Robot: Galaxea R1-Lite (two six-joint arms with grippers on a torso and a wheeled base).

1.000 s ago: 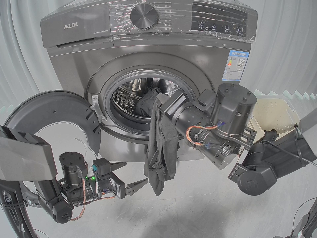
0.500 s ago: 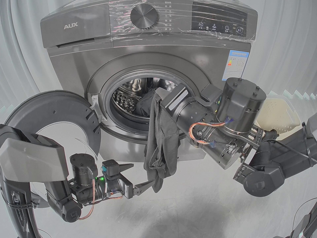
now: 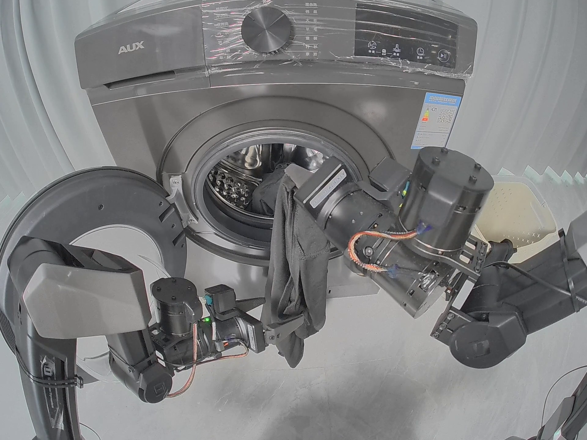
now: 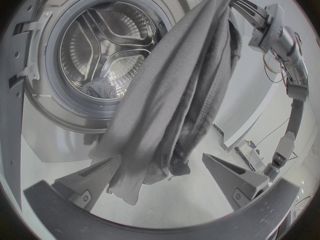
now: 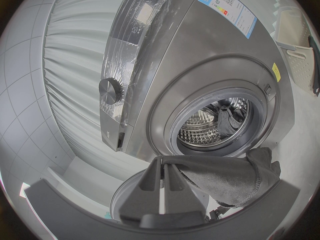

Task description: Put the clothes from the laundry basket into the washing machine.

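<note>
Door (image 3: 92,203): swung open, at 8 o'clock of the washer (image 3: 153,111) mouth.
Left claw (image 4: 159,157): released, low at 6 o'clock of the mouth, fingers spread either side of the garment (image 3: 296,264) tail, one finger touching the cloth.
Garment: dark grey, hanging from the right claw (image 5: 163,170) before the mouth, clear of the floor.
Drum (image 3: 229,184): dark clothes (image 3: 269,190) lie inside.
Right claw: clenched on the garment's top, just before the mouth's centre.
Basket (image 3: 520,209): cream, at 3 o'clock of the washer, behind the right arm.
</note>
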